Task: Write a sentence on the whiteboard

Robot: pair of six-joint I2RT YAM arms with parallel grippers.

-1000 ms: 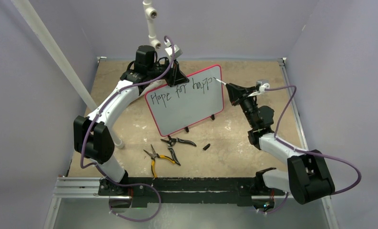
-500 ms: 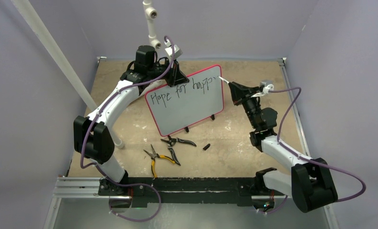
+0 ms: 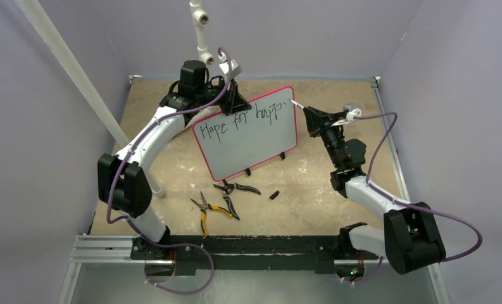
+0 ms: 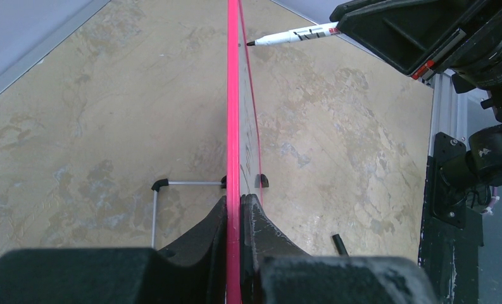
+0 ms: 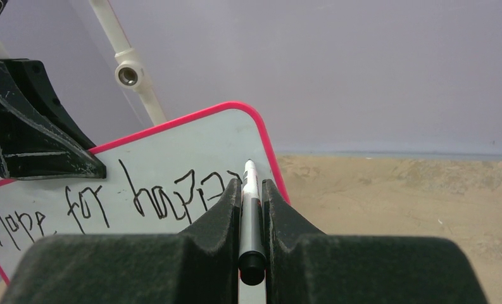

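The whiteboard (image 3: 248,142) stands tilted on small black feet, red-pink frame all round. The sentence (image 3: 238,121) reads "Hope for happ" plus a short stroke, in black on one line. My left gripper (image 3: 234,101) is shut on the board's top edge; the left wrist view shows the frame (image 4: 233,95) edge-on between the pads (image 4: 235,202). My right gripper (image 3: 308,117) is shut on a white and grey marker (image 5: 251,209), cap off. The marker's tip (image 4: 251,43) is at or just off the board's face by the top right corner, after the last letters (image 5: 197,193).
Two pairs of pliers (image 3: 235,188) (image 3: 207,209) and the black marker cap (image 3: 274,194) lie on the table in front of the board. A white pipe (image 3: 200,31) hangs at the back. A white pole (image 3: 71,69) slants down at the left.
The right gripper drew the marker back to the right off the board, then brought it in again a little higher, near the top right corner. The left arm and board are still.
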